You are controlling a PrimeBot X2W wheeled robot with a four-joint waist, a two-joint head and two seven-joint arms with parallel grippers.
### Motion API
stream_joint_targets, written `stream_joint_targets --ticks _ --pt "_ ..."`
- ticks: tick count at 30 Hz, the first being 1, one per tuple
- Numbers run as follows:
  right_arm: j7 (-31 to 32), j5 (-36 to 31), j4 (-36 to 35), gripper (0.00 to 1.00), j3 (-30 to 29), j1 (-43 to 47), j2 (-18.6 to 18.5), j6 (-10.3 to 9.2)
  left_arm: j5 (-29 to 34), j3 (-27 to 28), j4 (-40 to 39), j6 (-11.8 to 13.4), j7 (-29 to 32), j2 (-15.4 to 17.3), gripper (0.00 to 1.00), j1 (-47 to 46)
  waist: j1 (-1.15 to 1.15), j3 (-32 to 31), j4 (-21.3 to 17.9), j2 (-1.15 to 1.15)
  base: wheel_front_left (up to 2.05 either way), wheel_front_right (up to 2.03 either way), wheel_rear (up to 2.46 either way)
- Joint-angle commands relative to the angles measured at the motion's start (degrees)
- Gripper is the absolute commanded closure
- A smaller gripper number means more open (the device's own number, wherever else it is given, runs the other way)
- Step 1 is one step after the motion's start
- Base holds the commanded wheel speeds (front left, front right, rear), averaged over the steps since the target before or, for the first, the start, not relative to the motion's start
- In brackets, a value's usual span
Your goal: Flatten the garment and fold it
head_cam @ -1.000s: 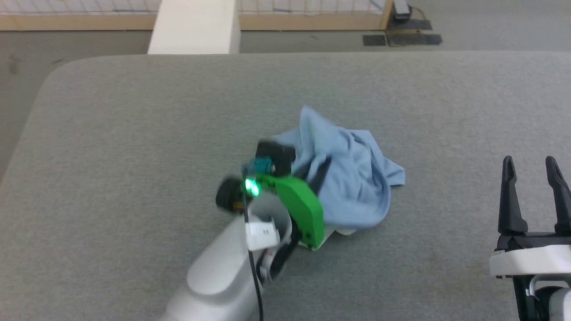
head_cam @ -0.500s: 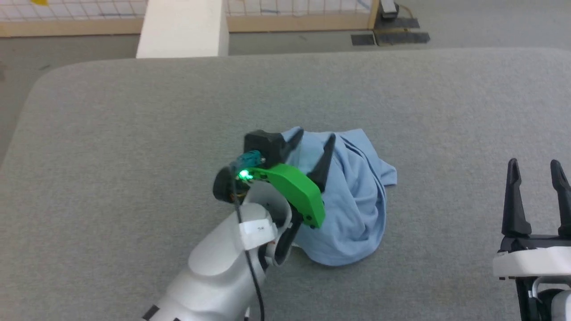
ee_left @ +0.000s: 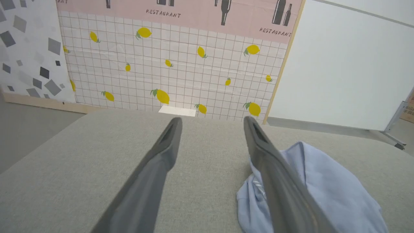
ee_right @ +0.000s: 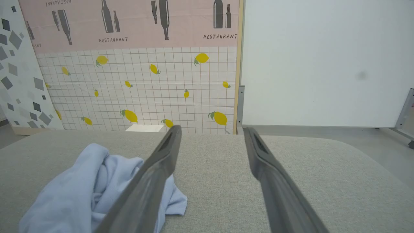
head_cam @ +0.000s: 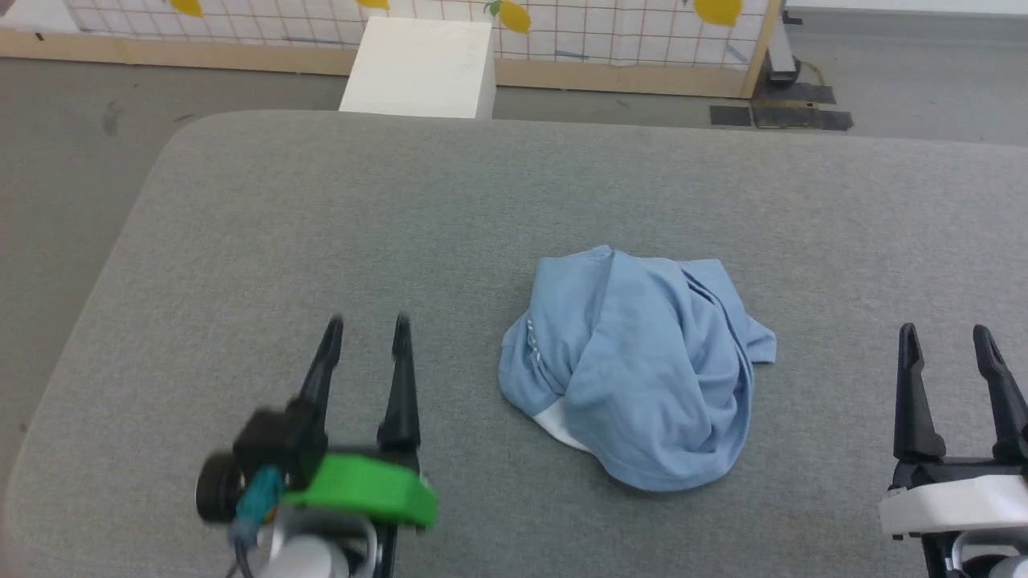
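While the light blue garment [head_cam: 642, 369] sits crumpled in a heap on the grey padded table [head_cam: 321, 201], a little right of centre, both arms are clear of it. Left gripper [head_cam: 367, 321] is at the near left, fingers spread wide with nothing between them, off to the left of the cloth and not touching it. Right gripper [head_cam: 944, 329] is at the near right edge, jaws just as wide and empty too, fingers pointing to the far side. Look at that heap: folds run across the top and a corner pokes out to the right. A white patch [head_cam: 554, 421] peeks from under the near-left edge, and small white lettering [head_cam: 530, 337] shows on the left flank. Beyond the table's far edge, a white box [head_cam: 418, 68] stands on the floor before a gridded panel with lemons [head_cam: 610, 32].
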Motion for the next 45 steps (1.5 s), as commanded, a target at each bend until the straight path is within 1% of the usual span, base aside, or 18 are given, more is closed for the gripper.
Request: stream_joint_targets --ticks 1,4,6,9,13,15,18,20,22,24,28,31,32,33,37,41,43,45 --pt "0.37 0.54 0.19 0.0 0.2 0.9 0.04 -0.09 1.24 0.89 -0.65 -0.74 -0.2 -0.72 0.0 2.82 0.0 0.25 0.61 0.0 0.0 0.0 0.0" --pt "0.63 0.93 0.67 0.0 0.69 1.67 0.04 -0.09 2.29 4.2 -1.71 -2.4 -0.2 -3.5 0.0 8.23 0.0 0.42 1.56 0.0 0.0 0.0 0.0" --pt "1.0 1.12 0.9 0.0 1.05 1.68 0.04 -0.09 3.44 5.65 -1.36 -4.25 -0.21 -4.92 0.0 10.24 0.0 0.46 2.25 0.0 0.0 0.0 0.0" --pt "2.24 0.86 0.74 0.0 2.41 0.95 0.04 -0.09 4.87 7.22 -0.91 -6.44 -0.21 -6.75 0.0 11.18 0.0 0.42 3.24 0.0 0.0 0.0 0.0" --pt "6.74 -0.98 -0.11 0.0 6.5 -1.61 0.04 -0.09 6.41 9.03 0.17 -9.0 -0.21 -8.77 0.0 11.01 0.0 0.51 4.61 0.0 0.0 0.0 0.0" --pt "9.96 -1.59 -0.3 0.0 8.88 -3.51 -0.09 -0.09 7.11 9.62 0.78 -10.11 -0.21 -9.59 0.0 10.8 0.0 0.64 5.34 0.0 0.0 0.0 0.0" --pt "16.15 -0.9 0.47 0.0 11.84 -6.28 -1.83 -0.09 7.68 10.17 1.84 -11.42 -0.21 -10.72 0.0 10.86 0.0 0.91 6.49 0.0 0.0 0.0 0.0" --pt "22.19 -0.01 2.6 0.0 13.81 -8.28 -3.93 -0.09 7.86 10.26 2.66 -12.22 -0.21 -11.45 0.0 10.89 0.0 1.33 7.58 0.0 0.0 0.0 0.0" --pt "27.44 1.72 4.97 0.0 14.51 -9.89 -5.04 -0.09 7.97 10.23 3.39 -12.99 -0.21 -11.94 0.0 10.73 0.0 1.7 8.67 0.0 0.0 0.0 0.0" --pt "32.02 2.79 7.23 0.0 16.19 -11.3 -7.12 -0.09 8.01 9.95 4.24 -13.63 -0.21 -12.3 0.0 10.5 0.0 2.13 10.05 0.0 0.0 0.0 0.0" --pt "37.59 5.44 10.19 0.0 18.46 -13.22 -9.2 -0.09 7.84 9.67 5.66 -14.33 -0.21 -12.7 0.0 10.03 0.0 2.85 12.52 0.0 0.0 0.0 0.0" --pt "40.68 7.15 10.64 0.0 21.21 -13.88 -10.51 -0.09 7.78 9.57 6.21 -14.54 -0.21 -12.81 0.0 10.02 0.0 3.0 13.68 0.0 0.0 0.0 0.0" --pt "41.32 7.91 10.55 0.15 21.35 -13.99 -10.57 -0.09 7.75 9.59 6.38 -14.57 -0.21 -12.83 0.0 10.04 0.0 2.95 14.01 0.0 0.0 0.0 0.0" --pt "41.87 8.2 10.47 1.0 21.65 -14.01 -10.82 -0.09 7.66 9.58 6.5 -14.61 -0.21 -12.85 0.0 10.08 0.0 2.83 14.22 0.0 0.0 0.0 0.0" --pt "41.78 8.55 9.31 1.0 21.5 -14.01 -10.97 -0.09 7.21 9.45 6.87 -14.31 -0.21 -12.87 0.0 10.31 0.0 1.99 14.32 0.0 0.0 0.0 0.0" --pt "39.77 8.51 7.61 1.0 20.52 -15.13 -10.72 -0.09 6.93 9.92 6.86 -13.89 -0.21 -12.88 0.0 10.5 0.0 0.79 12.81 0.0 0.0 0.0 0.0" --pt "38.6 8.44 6.67 1.0 19.2 -16.52 -10.74 -0.09 6.94 10.34 6.86 -13.86 -0.21 -12.88 0.0 10.59 0.0 0.17 11.59 0.0 0.0 0.0 0.0" --pt "37.4 8.56 5.63 1.0 16.33 -18.18 -10.73 -0.09 7.32 10.74 6.96 -13.95 -0.21 -12.88 0.0 10.66 0.0 -0.4 10.19 0.0 0.0 0.0 0.0"
